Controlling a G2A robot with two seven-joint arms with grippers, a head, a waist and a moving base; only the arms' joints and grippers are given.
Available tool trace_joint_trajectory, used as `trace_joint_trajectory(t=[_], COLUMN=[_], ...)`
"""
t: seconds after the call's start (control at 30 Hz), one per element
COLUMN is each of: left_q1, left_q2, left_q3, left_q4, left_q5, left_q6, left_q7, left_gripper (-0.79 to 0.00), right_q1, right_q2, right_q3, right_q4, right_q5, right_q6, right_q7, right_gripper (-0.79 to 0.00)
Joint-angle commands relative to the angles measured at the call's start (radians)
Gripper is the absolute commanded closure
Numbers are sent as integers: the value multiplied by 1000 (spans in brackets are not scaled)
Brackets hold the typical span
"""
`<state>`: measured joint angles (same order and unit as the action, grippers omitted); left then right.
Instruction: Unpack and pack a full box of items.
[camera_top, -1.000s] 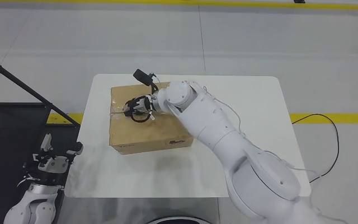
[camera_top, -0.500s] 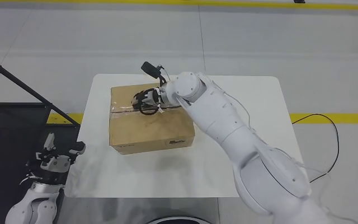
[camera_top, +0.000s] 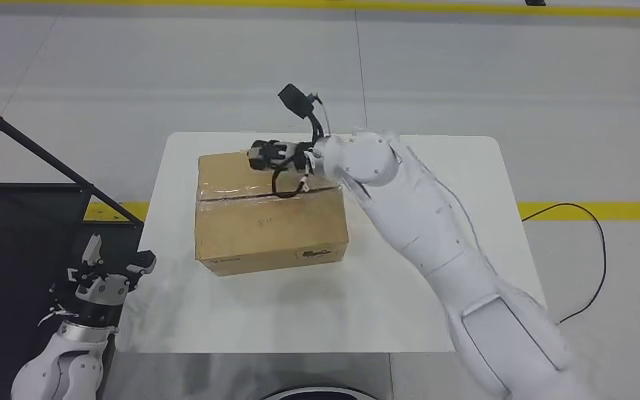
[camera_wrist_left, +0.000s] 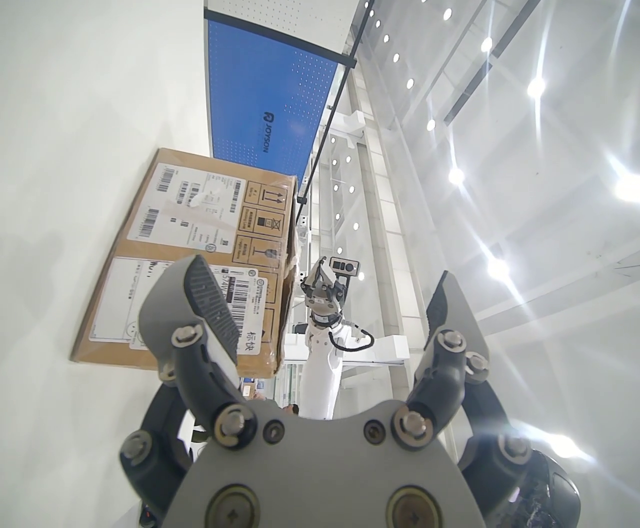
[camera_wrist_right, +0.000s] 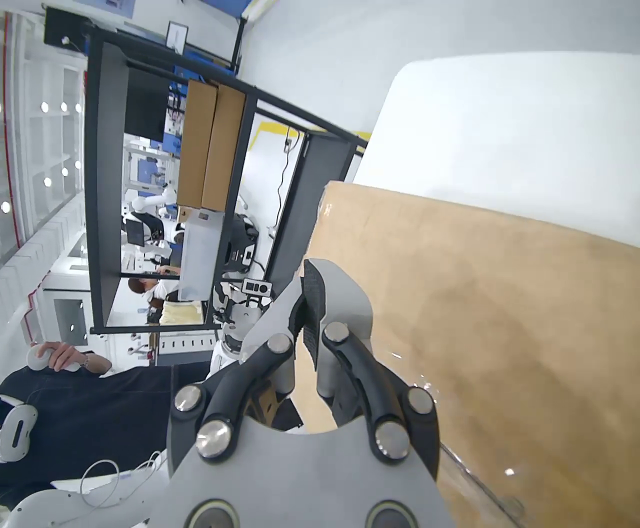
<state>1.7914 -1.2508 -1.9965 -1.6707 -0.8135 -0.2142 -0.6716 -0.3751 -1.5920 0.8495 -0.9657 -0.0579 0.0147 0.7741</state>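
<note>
one closed box, one hand pinched above it, one hand spread off to the side

the grey floor (camera_top: 200, 60) runs all round, with a yellow line (camera_top: 580, 210) on it beyond the box's right side. one white tabletop (camera_top: 430, 250) (camera_wrist_right: 500, 125) carries a single cardboard box (camera_top: 260, 225) (camera_wrist_left: 200, 220) (camera_wrist_right: 475, 300). the box stands shut, its top flaps closed under one strip of clear tape (camera_top: 230, 197), with white labels (camera_wrist_left: 165, 200) on one side wall.

there are two arms. the right arm reaches across the box's far right corner. the right hand (camera_top: 262, 155) (camera_wrist_right: 305, 280) sits at the far edge of the box top, fingers pressed together with nothing seen between them. whether it touches the cardboard cannot be told.

the left hand (camera_top: 115, 258) (camera_wrist_left: 320, 280) is well apart from the box, off its near left corner and past the tabletop's edge. its fingers are spread wide, holding nothing and touching nothing.
</note>
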Motion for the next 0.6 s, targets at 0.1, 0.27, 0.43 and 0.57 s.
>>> trace_joint_trajectory(t=[0.1, 0.27, 0.43, 0.57], left_q1=[-8, -19, -24, -32], left_q2=[1, 3, 4, 3], left_q3=[-6, -13, -13, 0], left_q4=[-13, -21, -18, -9], left_q5=[5, 10, 16, 32], left_q6=[3, 10, 12, 12], left_q7=[-2, -1, -1, 5], left_gripper=[-785, -785, -785, -785], right_q1=[-252, -491, -644, -669], right_q2=[97, 158, 181, 186], right_q3=[198, 378, 488, 488], right_q4=[-404, -691, -798, -773], right_q5=[-220, -392, -356, -350], right_q6=[144, 238, 232, 202], right_q7=[-11, 2, 19, 2], right_gripper=[0, 0, 0, 0])
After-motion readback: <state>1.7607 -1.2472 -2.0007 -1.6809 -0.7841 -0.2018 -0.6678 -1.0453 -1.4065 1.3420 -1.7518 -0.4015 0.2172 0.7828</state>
